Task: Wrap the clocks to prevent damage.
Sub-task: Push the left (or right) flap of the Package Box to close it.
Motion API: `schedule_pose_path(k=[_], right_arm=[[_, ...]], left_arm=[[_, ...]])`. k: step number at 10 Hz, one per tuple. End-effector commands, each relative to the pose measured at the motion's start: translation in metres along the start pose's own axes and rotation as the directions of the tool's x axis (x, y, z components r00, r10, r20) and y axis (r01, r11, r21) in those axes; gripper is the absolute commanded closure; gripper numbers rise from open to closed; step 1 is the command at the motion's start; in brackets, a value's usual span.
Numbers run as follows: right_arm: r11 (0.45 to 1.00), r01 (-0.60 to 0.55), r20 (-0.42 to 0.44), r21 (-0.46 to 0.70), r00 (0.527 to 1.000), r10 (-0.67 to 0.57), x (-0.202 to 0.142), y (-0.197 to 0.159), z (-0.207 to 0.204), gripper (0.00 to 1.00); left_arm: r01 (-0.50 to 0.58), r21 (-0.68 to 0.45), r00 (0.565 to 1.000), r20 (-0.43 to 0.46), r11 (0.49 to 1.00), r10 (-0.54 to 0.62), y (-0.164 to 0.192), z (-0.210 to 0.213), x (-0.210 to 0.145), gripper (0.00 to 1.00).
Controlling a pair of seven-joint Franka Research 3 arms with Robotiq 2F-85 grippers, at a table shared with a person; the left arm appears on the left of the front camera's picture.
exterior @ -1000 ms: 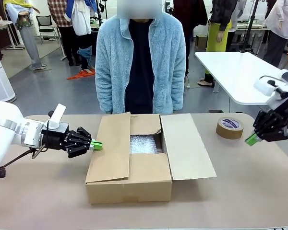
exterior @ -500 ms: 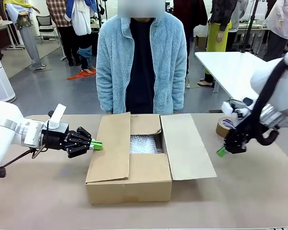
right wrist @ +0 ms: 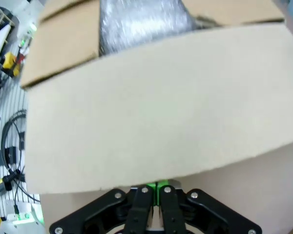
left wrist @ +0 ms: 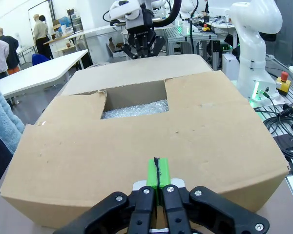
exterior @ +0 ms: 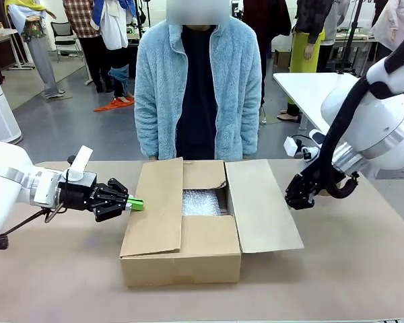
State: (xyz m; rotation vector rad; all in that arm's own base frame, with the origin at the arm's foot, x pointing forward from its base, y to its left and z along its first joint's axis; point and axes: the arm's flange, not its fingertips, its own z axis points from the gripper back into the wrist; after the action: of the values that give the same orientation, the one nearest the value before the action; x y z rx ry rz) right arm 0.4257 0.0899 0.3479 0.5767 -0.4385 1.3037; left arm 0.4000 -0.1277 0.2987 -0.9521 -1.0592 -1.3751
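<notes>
Both my grippers are pressed together, pinching nothing. My left gripper [exterior: 136,203] holds its green pads at the left flap [exterior: 155,208] of the cardboard box [exterior: 182,249]; whether they touch it, I cannot tell. My right gripper [exterior: 293,200] sits beside the right flap [exterior: 262,205], its fingertips dark and hard to make out. Bubble wrap [exterior: 200,202] lies inside the box; what it covers is hidden.

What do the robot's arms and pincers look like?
The rounded white left arm and right arm end in black metal pincers with green pads: left pincer, right pincer. A black cable hangs along the right arm.
</notes>
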Motion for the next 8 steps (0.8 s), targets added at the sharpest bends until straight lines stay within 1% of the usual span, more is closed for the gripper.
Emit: schedule_pose_path(k=[1, 2, 5, 7, 8], right_arm=[[0.999, -0.035, 0.121, 0.018, 0.992, 0.032, -0.003, 0.011, 0.015, 0.99], [0.998, -0.053, 0.153, 0.031, 0.987, 0.048, 0.000, 0.020, 0.020, 0.99], [0.990, -0.133, 0.184, 0.054, 0.975, 0.121, 0.019, 0.046, 0.018, 0.99], [0.984, -0.172, 0.222, 0.055, 0.962, 0.156, 0.041, 0.048, 0.012, 0.99], [0.981, -0.185, 0.226, 0.049, 0.959, 0.170, 0.051, 0.049, 0.004, 0.99]], left_arm=[[0.007, 0.005, 1.000, -0.007, 1.000, -0.007, -0.001, 0.000, -0.002, 1.00], [0.007, 0.005, 1.000, -0.007, 1.000, -0.007, -0.001, 0.000, -0.002, 1.00], [0.007, 0.005, 1.000, -0.007, 1.000, -0.007, -0.001, 0.000, -0.002, 1.00], [0.007, 0.005, 1.000, -0.007, 1.000, -0.007, -0.001, 0.000, -0.002, 1.00], [0.007, 0.005, 1.000, -0.007, 1.000, -0.007, -0.001, 0.000, -0.002, 1.00]])
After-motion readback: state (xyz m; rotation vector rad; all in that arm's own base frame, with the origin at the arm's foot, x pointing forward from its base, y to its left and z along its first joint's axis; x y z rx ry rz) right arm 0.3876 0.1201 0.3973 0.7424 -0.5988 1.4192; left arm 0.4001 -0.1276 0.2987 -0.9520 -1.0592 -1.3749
